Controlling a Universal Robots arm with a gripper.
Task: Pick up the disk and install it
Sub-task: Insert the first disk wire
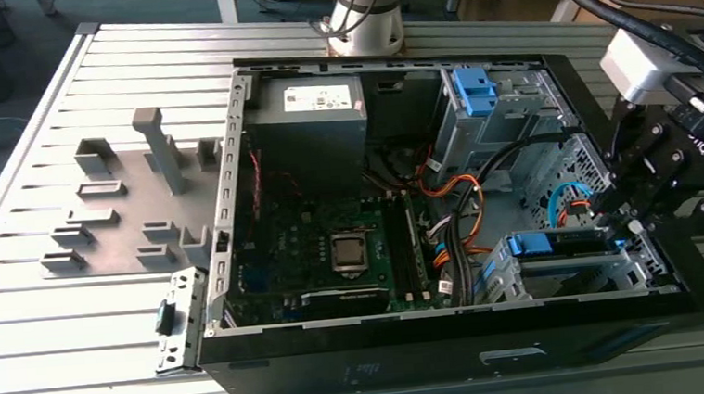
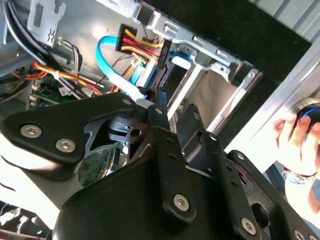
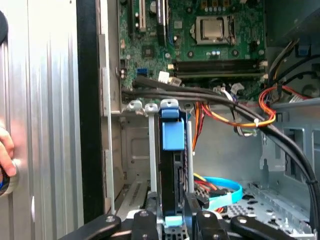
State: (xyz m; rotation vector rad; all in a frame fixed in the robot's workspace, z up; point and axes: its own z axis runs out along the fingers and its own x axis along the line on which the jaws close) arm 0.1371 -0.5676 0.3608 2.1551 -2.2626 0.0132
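as tool (image 3: pixel 172 219) sits at disk (image 3: pixel 172 162) | disk edge-on in drive cage (image 3: pixel 132 150)

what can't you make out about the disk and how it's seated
- First wrist view: disk edge-on, flat faces hidden by bay rails, one end behind the gripper.
- Second wrist view: gripper's body covers most of the disk.
- Exterior view: gripper hides one end of it.

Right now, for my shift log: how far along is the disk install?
Done: disk picked up and standing in the drive cage. In hand: nothing. Left: whether it is fully seated, I cannot tell.
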